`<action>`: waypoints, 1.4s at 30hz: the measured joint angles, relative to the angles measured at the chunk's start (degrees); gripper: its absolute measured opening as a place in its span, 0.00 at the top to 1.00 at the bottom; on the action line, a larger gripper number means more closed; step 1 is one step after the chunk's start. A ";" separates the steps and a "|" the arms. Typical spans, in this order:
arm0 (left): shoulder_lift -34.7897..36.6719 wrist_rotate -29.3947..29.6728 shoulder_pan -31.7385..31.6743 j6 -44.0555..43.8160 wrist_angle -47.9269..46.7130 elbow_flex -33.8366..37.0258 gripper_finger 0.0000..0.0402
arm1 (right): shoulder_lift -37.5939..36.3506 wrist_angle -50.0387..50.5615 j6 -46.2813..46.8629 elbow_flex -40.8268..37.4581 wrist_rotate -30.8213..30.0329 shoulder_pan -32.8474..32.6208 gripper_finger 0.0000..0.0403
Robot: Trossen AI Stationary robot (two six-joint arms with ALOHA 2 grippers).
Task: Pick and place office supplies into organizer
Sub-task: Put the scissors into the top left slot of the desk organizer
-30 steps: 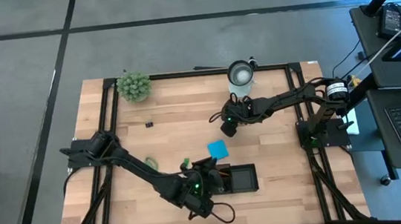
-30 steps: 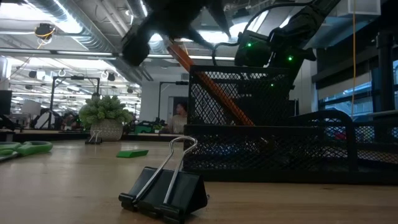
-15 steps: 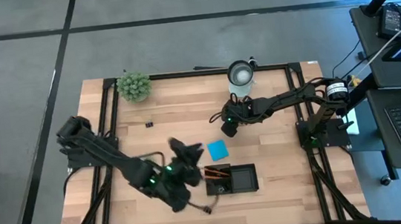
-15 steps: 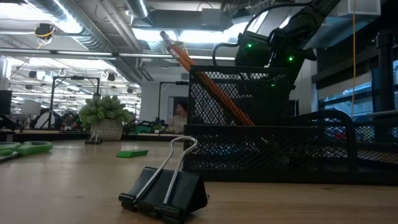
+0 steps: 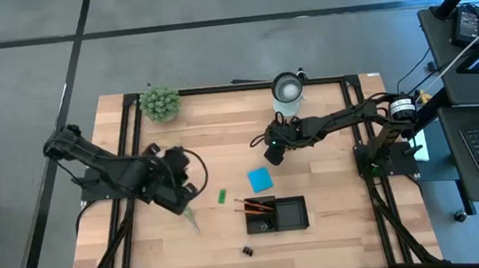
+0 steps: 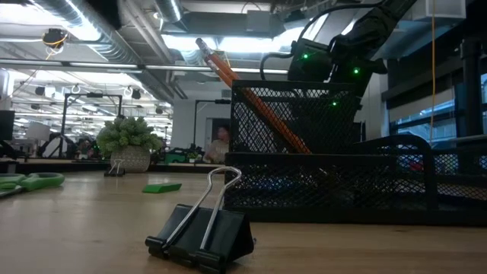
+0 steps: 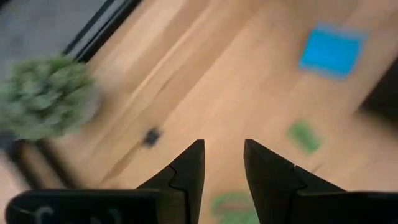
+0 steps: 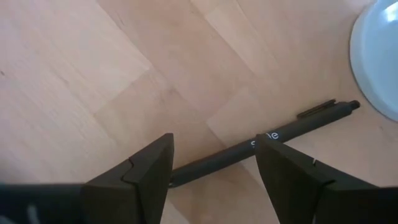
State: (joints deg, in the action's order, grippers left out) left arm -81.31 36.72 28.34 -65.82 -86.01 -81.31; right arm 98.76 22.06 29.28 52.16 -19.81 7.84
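1. Black pen (image 8: 261,142): lies flat on the wooden table (image 5: 339,231) just beside the white base of the desk lamp, directly under the right gripper (image 8: 211,163). The right gripper's fingers stand wide apart, astride the barrel, holding nothing.
2. Handling, judged: light, stiff, smooth round barrel, likely to roll or twist if pinched off-centre. Best hold looks to be mid-barrel, across its width, clear of the clip end near the lamp base.
3. Left gripper (image 7: 221,163): fingers part-way open, empty, above the table's left half near the green-handled scissors (image 5: 187,216).
4. Outward from there: small green block (image 5: 222,196), blue note pad (image 5: 260,179), a tiny black clip (image 5: 178,148); plant ball (image 5: 160,103) at the far corner.
5. Organizer (image 5: 292,214): near the front edge, orange-brown pencils (image 5: 253,206) leaning in its left compartment. A binder clip (image 6: 202,232) lies just in front.
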 joint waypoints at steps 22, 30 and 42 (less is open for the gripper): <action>0.10 -21.02 -2.44 35.60 23.40 28.62 0.74 | 0.00 -8.72 -8.26 0.00 0.02 0.04 0.43; 0.10 -22.25 1.48 38.47 25.46 28.71 0.78 | 0.00 -8.61 -8.81 0.00 0.00 0.04 0.43; 0.10 -26.36 10.12 40.19 27.03 33.79 0.66 | 0.00 -11.21 -8.39 0.00 0.00 0.04 0.43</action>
State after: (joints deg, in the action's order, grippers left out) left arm -81.21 10.36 38.46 -25.63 -58.98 -47.52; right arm 98.76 10.85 20.89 52.16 -19.81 7.88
